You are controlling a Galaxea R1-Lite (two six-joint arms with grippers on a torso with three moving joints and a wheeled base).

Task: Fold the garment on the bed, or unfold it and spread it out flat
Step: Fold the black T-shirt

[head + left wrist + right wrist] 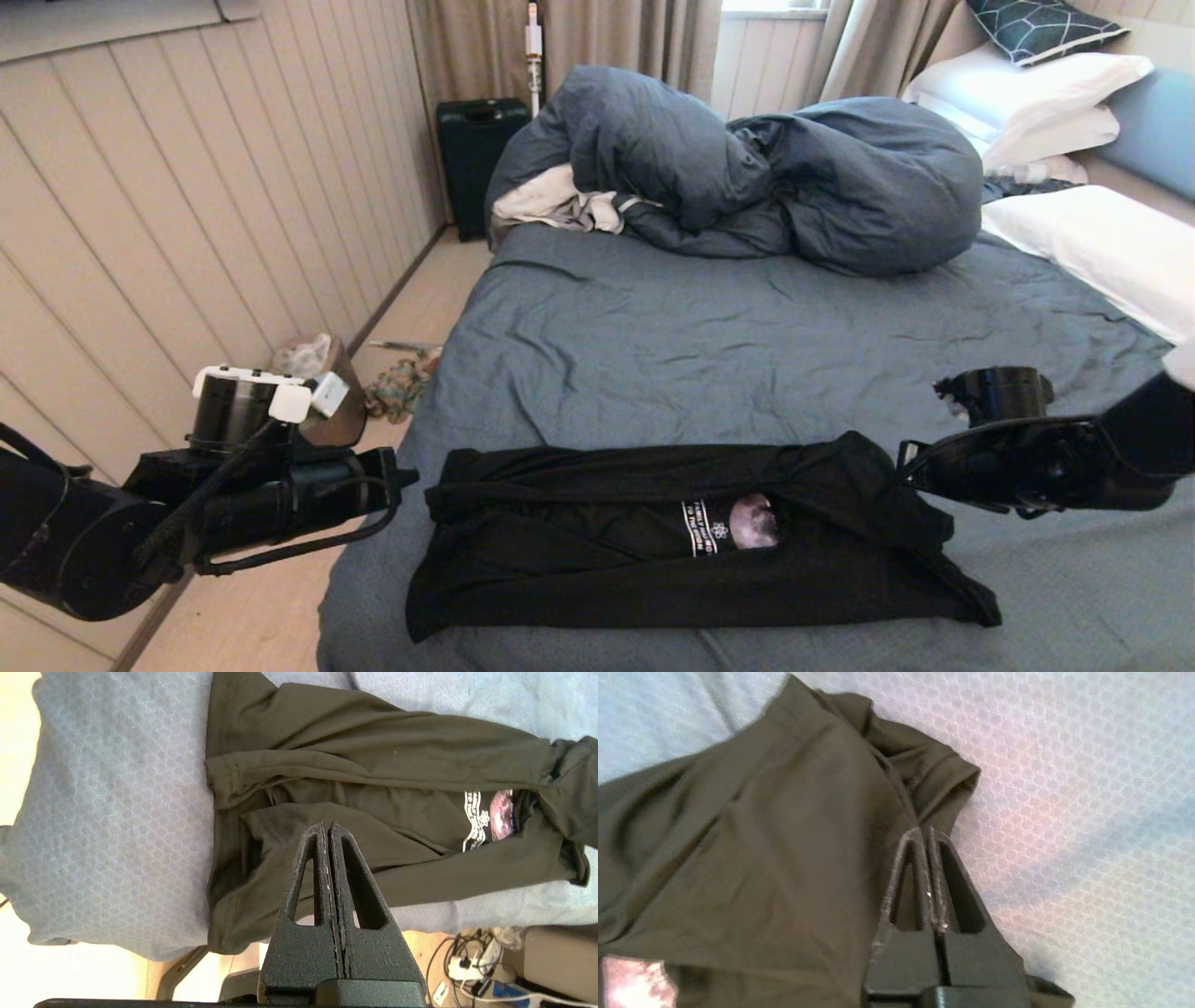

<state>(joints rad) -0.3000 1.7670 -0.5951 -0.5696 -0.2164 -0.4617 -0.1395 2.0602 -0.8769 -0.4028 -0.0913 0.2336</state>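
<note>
One garment (672, 541), a black T-shirt folded into a long band, lies across the near edge of our bed (747, 345). Our right gripper (924, 833) sits closed at its right end, holding nothing we can see; our left gripper (326, 828) hovers closed, empty, off its left end.

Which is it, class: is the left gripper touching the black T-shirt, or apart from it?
Apart. In the head view the left gripper hangs beside the bed, with a strip of blue sheet showing between its fingers and the black T-shirt.
</note>
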